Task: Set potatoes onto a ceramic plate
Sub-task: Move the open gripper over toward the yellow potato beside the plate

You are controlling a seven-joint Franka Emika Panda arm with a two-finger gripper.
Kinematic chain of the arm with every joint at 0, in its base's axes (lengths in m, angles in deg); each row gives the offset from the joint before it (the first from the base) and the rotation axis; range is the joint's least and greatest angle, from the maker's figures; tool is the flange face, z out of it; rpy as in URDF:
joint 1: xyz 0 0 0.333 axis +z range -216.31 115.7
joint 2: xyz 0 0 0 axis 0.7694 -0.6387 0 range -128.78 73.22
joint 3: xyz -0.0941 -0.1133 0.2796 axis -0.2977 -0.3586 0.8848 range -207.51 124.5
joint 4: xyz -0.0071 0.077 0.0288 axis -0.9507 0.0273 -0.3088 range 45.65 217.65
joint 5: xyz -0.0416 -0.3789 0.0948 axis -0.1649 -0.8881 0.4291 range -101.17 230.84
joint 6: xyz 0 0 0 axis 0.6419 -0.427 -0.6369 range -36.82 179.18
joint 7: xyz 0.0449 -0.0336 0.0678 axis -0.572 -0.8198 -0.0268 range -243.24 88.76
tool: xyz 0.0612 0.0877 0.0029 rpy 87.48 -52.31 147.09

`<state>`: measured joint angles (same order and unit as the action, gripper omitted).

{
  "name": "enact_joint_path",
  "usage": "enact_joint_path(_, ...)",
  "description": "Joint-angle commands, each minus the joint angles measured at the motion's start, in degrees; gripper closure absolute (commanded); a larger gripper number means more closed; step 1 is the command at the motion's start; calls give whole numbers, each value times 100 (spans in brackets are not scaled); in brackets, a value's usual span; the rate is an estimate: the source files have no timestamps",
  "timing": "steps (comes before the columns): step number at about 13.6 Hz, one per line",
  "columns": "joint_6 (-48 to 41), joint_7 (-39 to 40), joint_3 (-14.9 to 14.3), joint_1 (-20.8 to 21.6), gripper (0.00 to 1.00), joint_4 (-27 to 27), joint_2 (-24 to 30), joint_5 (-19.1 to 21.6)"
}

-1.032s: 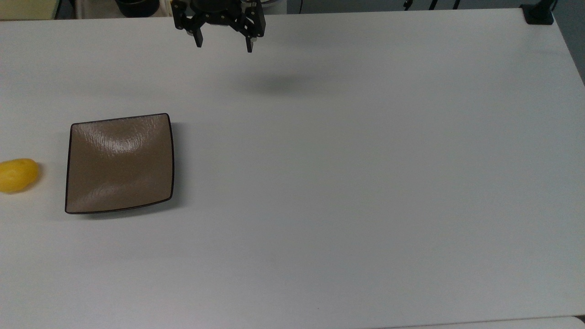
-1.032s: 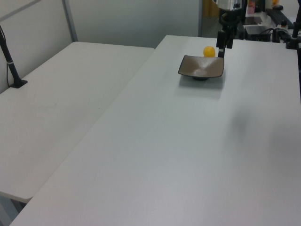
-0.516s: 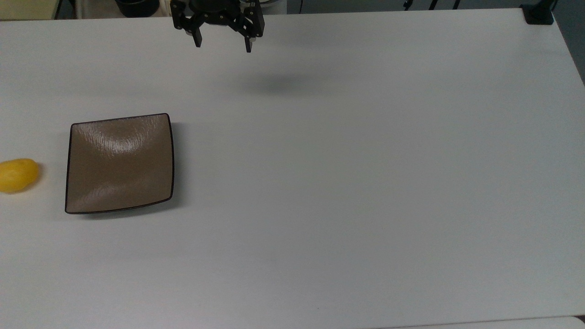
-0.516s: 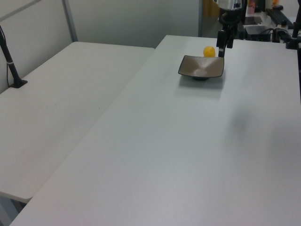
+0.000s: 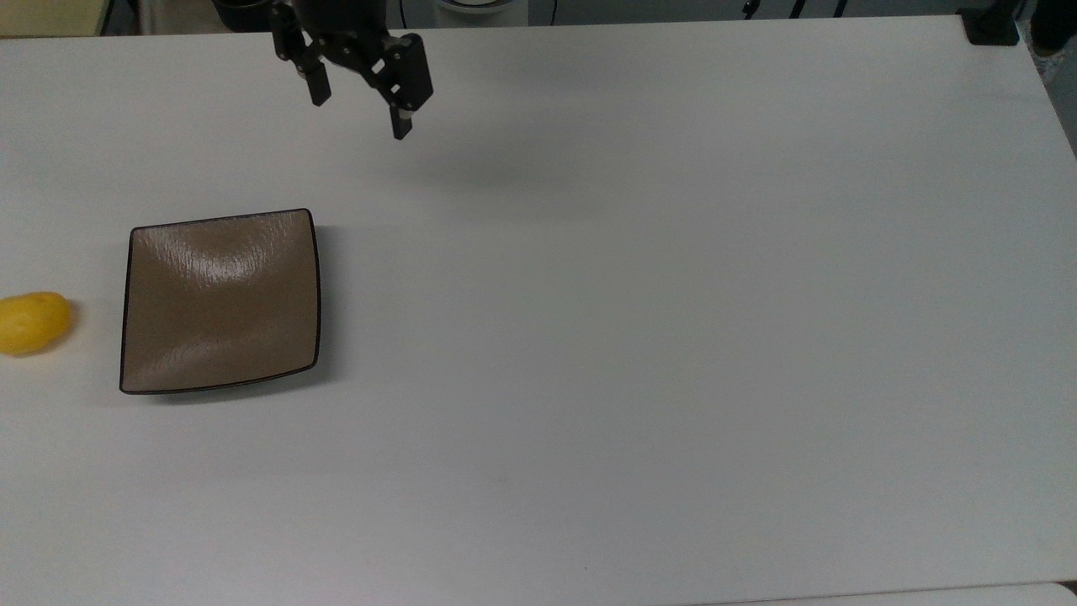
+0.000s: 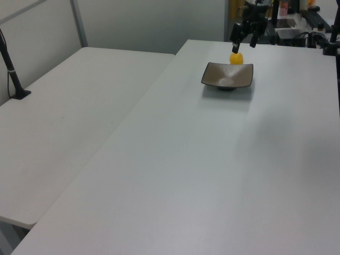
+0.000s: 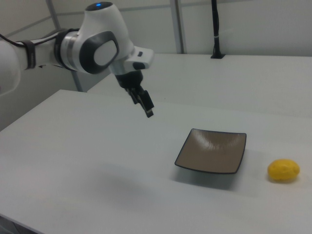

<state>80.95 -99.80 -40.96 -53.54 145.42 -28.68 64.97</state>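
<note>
Gripper up off table, fingers spread wide, nothing between them. Tilted, hanging near table's far edge in top view. Ceramic plate lower and to top view's left of gripper, well apart, flat on table. Potato beyond plate, just off its edge on top view's left, farther from gripper than plate. In right view, potato sits right of plate, gripper high on right view's left.

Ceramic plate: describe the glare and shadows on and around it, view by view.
Top view: the ceramic plate carries a pale sheen near its far edge and throws a dark shadow along its right and near sides. Right view: a bright streak near the back rim. Left view: a light patch at its centre.
</note>
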Motion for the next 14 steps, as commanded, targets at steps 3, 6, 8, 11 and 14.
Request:
enact_joint_path(3, 1030, -1135, -45, -800, 0, 20, -462, -548)
enact_joint_path(6, 1505, -1215, -457, -916, 0, 20, -647, -646)
enact_joint_path(8, 1988, -1224, -669, -994, 0, -6, -954, -637)
enact_joint_path(11, 2288, -1233, -678, -1328, 0, -365, -1463, -646)
enact_joint_path(14, 2306, -1251, -678, -1645, 0, -1199, -2263, -655)
